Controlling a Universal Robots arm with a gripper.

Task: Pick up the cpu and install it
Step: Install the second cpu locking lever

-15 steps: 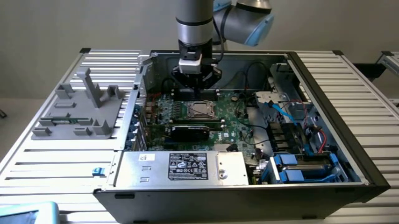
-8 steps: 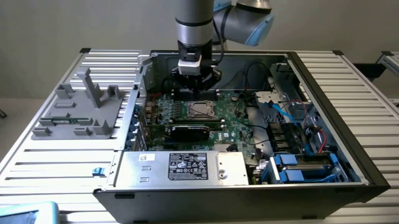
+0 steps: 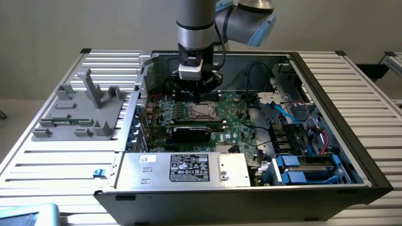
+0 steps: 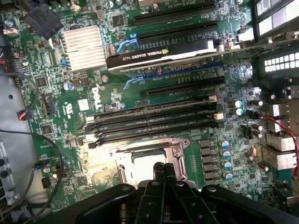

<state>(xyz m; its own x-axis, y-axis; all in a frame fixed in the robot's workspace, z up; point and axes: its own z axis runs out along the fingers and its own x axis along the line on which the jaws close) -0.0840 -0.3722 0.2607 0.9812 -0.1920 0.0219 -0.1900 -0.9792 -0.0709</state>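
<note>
The motherboard (image 4: 154,121) is matt green circuit board carrying a ribbed, bright metal heatsink (image 4: 84,46) and glossy black plastic slots. The tool (image 4: 163,170) looks like matt black plastic. The bench (image 3: 69,162) is ridged, pale brushed metal.

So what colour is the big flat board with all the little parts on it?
Green; the board shows best in the wrist view.

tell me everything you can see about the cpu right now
The cpu is a small flat square chip with a pale silvery metal top. It lies level in the metal-framed socket on the green motherboard, inside the open computer case. The shut gripper hovers directly above it, fingertips over its bright top; whether they touch it cannot be told.
</note>
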